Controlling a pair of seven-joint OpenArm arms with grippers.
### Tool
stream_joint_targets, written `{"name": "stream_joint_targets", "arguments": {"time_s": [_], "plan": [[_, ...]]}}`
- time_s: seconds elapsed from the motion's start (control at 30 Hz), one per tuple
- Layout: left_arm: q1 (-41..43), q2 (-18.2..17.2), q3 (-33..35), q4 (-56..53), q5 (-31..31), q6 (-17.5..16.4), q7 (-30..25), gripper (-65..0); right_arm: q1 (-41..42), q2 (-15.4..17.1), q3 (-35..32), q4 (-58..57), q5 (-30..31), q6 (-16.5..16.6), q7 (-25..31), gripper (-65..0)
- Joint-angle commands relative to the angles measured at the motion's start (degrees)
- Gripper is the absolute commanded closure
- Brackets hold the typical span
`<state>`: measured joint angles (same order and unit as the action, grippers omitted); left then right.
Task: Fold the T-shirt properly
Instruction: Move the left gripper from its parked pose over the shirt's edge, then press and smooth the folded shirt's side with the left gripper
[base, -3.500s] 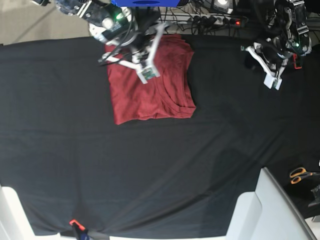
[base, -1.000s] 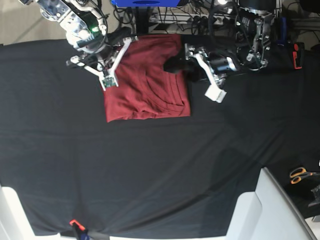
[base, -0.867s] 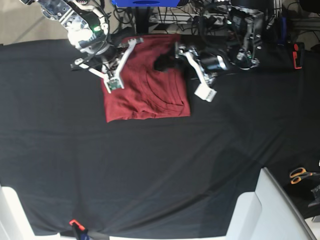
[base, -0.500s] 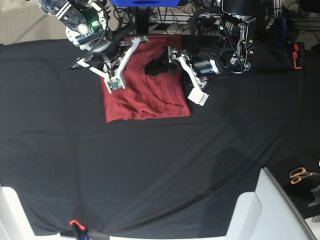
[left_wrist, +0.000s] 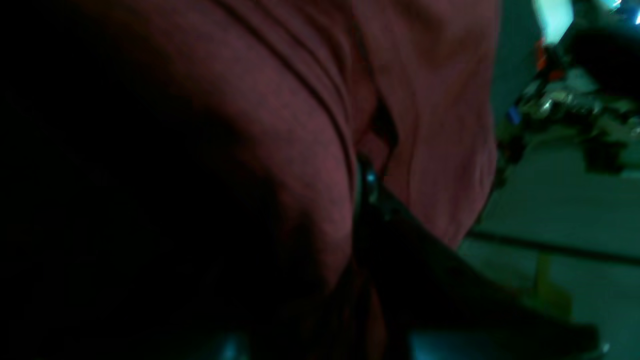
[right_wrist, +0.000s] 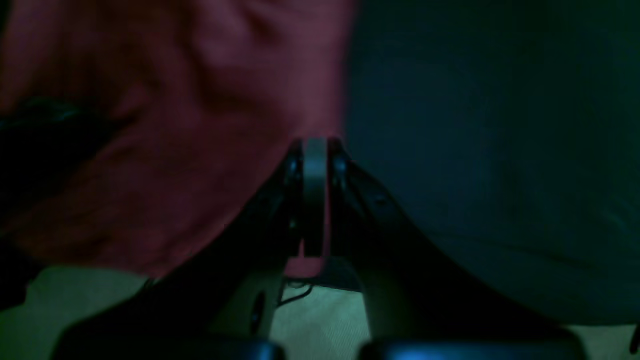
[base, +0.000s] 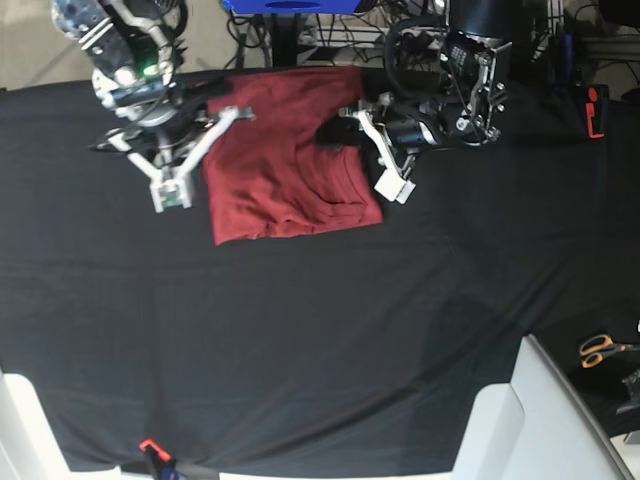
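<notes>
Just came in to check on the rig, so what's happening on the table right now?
The two-armed robot is working on a maroon T-shirt, which lies folded into a compact rectangle on the black cloth. The left gripper is down on the shirt's upper part, pinching a fold of the fabric. The right gripper is at the shirt's opposite edge, shut but holding nothing. A pair of orange scissors lies off to the side.
</notes>
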<state>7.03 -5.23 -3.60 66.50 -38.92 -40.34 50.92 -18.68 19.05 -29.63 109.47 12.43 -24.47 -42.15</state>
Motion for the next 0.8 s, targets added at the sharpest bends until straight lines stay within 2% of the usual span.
{"name": "stream_joint_targets", "arguments": {"time_s": [0.0, 0.1, 0.2, 0.43, 0.6, 0.67, 0.77], "plan": [[-0.4, -1.7, 1.1, 2.6, 1.5, 0.3, 3.3, 0.0, -0.2, 0.2, 0.9, 1.1, -0.4, 0.2, 1.0, -1.5], [-2.3, -4.7, 6.3, 7.9, 1.5, 0.3, 6.3, 0.0, -0.2, 0.2, 1.8, 1.1, -0.4, 0.2, 1.0, -1.5], [-7.2, -8.5, 14.4, 8.5, 1.5, 0.3, 9.2, 0.0, -0.2, 0.1, 1.8, 1.1, -0.4, 0.2, 1.0, -1.5], [-20.1, -16.2, 35.0, 7.0, 1.5, 0.7, 9.7, 0.0, -0.4, -0.2, 1.8, 1.1, -0.4, 0.2, 1.0, -1.5], [-30.4, -18.1, 53.7, 2.6, 3.5, 2.8, 9.3, 0.0, -0.4, -0.2, 1.8, 1.1, -0.4, 0.2, 1.0, -1.5], [-32.6, -17.7, 58.8, 2.3, 8.0, 3.1, 9.3, 0.0, -0.4, -0.2, 1.8, 1.1, -0.4, 0.2, 1.0, -1.5], [-33.6, -15.3, 60.9, 2.5, 17.0, 2.8, 9.3, 0.0, -0.3, -0.2, 1.8, 1.1, -0.4, 0.0, 1.0, -1.5]]}}
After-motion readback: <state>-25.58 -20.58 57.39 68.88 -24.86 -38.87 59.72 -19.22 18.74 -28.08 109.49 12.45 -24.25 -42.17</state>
